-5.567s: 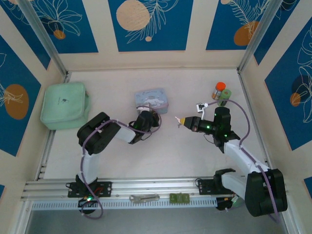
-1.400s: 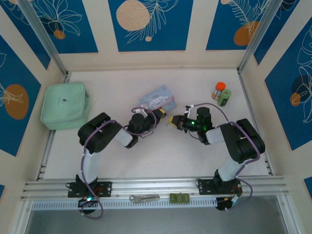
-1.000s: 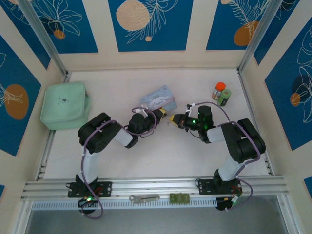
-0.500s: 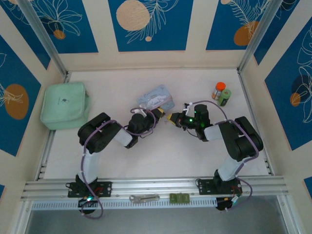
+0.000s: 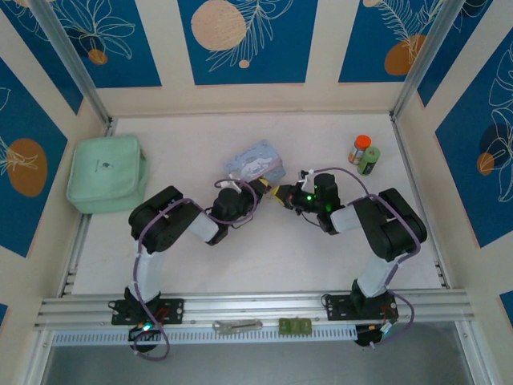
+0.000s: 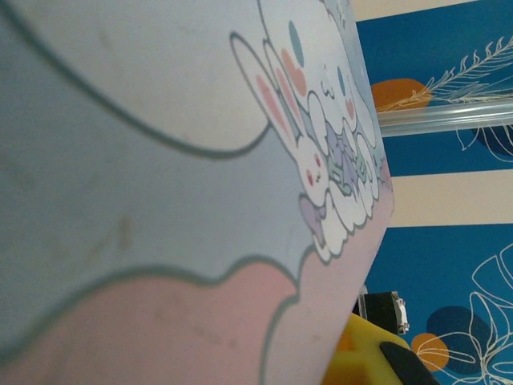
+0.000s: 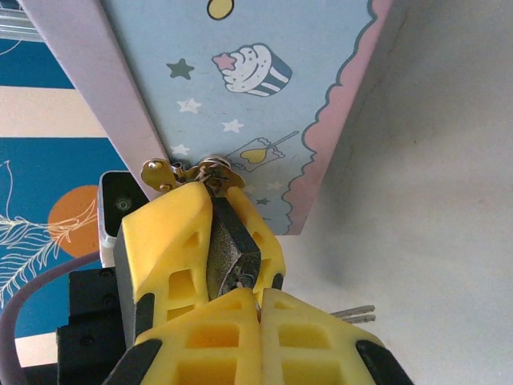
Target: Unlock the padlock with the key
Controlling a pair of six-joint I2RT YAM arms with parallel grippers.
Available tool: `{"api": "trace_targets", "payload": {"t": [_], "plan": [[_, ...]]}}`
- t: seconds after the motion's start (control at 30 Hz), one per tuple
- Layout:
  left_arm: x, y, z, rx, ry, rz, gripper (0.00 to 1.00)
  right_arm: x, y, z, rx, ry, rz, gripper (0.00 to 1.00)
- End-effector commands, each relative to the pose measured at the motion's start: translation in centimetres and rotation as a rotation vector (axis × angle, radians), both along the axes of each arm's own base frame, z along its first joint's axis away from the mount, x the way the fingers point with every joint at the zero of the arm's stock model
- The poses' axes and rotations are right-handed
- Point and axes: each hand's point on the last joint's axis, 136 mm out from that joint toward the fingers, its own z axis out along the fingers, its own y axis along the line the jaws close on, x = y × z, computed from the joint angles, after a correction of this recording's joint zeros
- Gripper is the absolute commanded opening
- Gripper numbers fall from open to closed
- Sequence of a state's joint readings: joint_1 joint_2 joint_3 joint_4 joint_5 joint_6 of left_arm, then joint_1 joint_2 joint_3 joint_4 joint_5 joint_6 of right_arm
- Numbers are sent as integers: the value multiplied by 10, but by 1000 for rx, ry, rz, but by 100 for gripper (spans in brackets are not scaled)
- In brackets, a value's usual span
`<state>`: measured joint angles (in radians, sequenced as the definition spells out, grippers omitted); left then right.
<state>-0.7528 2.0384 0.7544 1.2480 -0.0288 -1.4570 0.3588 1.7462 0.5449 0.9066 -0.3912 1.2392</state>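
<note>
Dark, faceted padlock (image 7: pixel 232 245) clenched in the left gripper (image 7: pixel 218 196) (shackle up at the tin (image 7: pixel 264 96)); right gripper (image 7: pixel 260 303), just below, pinches the key (image 7: pixel 353 313)

Top external: mounted high above and behind the arm bases, facing steeply down and forward, far enough off to take in the whole tabletop (image 5: pixel 321 257), the blue tin (image 5: pixel 255 160) near mid-frame. Left wrist: pressed almost against the tin (image 6: pixel 160 160), skimming along its rabbit-printed lid toward blue wall panels (image 6: pixel 449 48) and a metal post (image 6: pixel 449 119) beyond the tin. Right wrist: close up on a cupcake-printed face of the tin (image 7: pixel 264 80), sighting over the right gripper (image 7: pixel 260 298) at the frame's bottom, bare tabletop (image 7: pixel 433 160) beside the tin. Shared by all three: the tin. Shared by top external and left wrist: the panels behind the tin.
</note>
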Motion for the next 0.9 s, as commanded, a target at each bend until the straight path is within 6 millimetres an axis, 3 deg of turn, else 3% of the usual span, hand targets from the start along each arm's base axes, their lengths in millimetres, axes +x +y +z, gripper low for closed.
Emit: {"api": "trace_targets", "payload": {"t": [0.0, 0.27, 0.43, 0.63, 0.87], "plan": [[-51, -47, 51, -102, -132, -246, 0, 24, 3, 17, 29, -49, -55, 0], [-51, -45, 55, -78, -211, -283, 0, 17, -1, 19, 155, 108, -19, 0], [-47, -40, 71, -62, -290, -331, 0, 17, 1, 26, 315, 254, -2, 0], [-45, -37, 74, -46, -327, -352, 0, 23, 11, 29, 522, 439, -29, 0], [-43, -39, 81, -40, -367, -370, 0, 28, 18, 47, 632, 554, -86, 0]]}}
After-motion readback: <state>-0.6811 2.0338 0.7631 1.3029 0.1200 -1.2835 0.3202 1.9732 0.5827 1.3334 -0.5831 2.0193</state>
